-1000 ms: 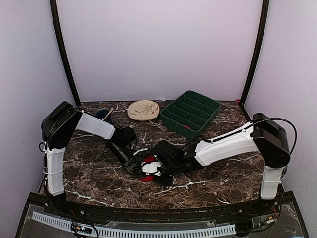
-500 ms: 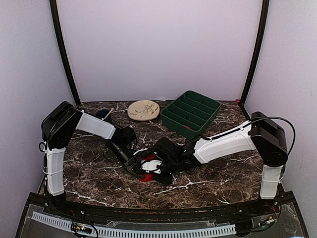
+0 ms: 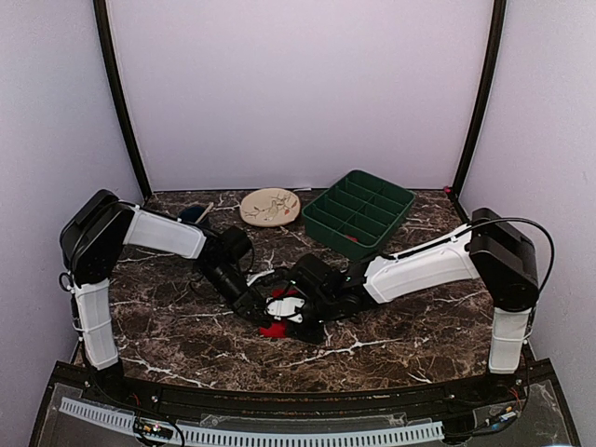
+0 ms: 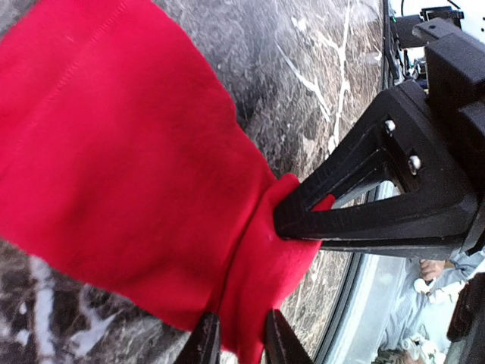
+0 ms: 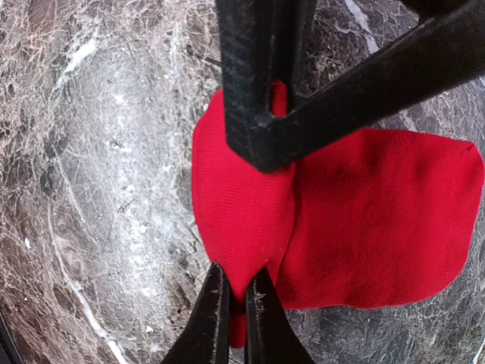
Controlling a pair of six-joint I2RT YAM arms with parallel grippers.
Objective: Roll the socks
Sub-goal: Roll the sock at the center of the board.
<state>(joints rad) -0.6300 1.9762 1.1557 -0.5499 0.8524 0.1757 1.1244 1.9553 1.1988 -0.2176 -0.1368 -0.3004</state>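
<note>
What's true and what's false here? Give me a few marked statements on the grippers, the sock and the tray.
1. The right gripper is shut on a fold of the red sock. True.
2. The green tray stands at the table's front left. False: it stands at the back, right of the middle, beside the beige dish.
3. The left gripper is at the same sock as the right one. True.
4. The sock lies in the dish. False: it lies on the marble table, near its middle.
</note>
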